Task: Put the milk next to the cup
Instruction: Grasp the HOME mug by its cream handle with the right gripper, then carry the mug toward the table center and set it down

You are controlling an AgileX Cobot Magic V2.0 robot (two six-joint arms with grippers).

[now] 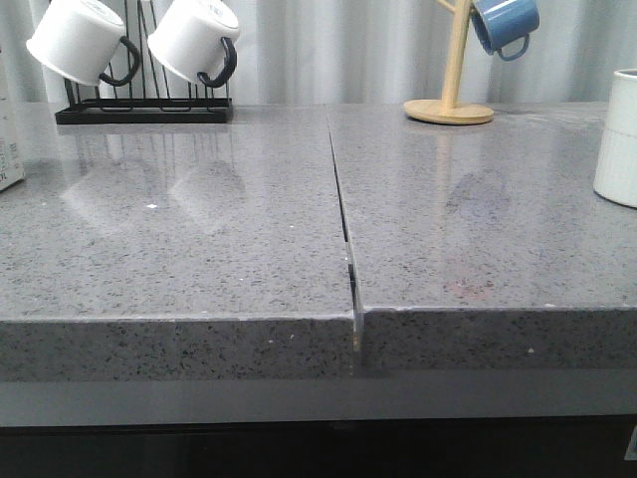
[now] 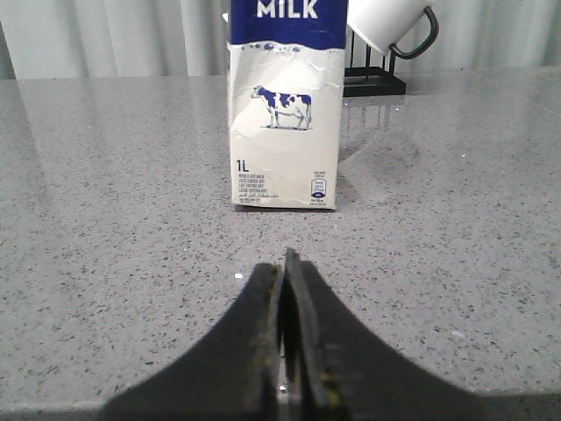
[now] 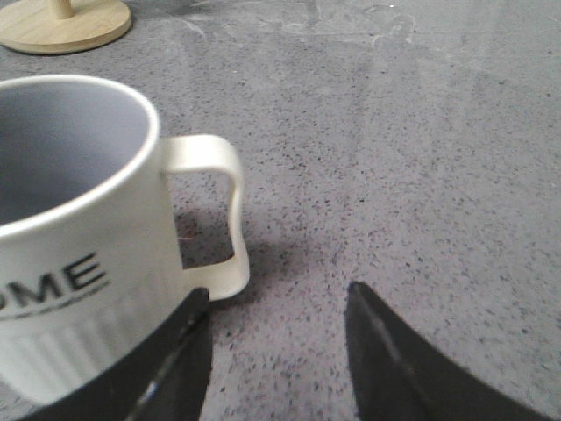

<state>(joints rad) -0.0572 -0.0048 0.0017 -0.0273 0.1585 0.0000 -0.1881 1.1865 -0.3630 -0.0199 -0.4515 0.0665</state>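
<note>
The milk (image 2: 285, 114), a white carton with a blue "MILK" band, a cow picture and "1L", stands upright on the grey counter, straight ahead of my left gripper (image 2: 284, 261). That gripper is shut and empty, a short way from the carton. In the front view only a sliver of the milk (image 1: 8, 139) shows at the far left edge. The cup (image 3: 79, 237), a white "HOME" mug with a ribbed lower half, stands beside my right gripper (image 3: 278, 291). That gripper is open and empty, and one finger (image 3: 188, 342) lies next to the mug's white handle (image 3: 215, 219). The cup (image 1: 619, 139) also shows at the front view's far right edge.
A black rack (image 1: 139, 105) holding white mugs with black handles stands at the back left. A wooden mug tree (image 1: 450, 100) with a small blue mug (image 1: 506, 25) stands at the back right. A seam (image 1: 343, 229) splits the counter into two slabs.
</note>
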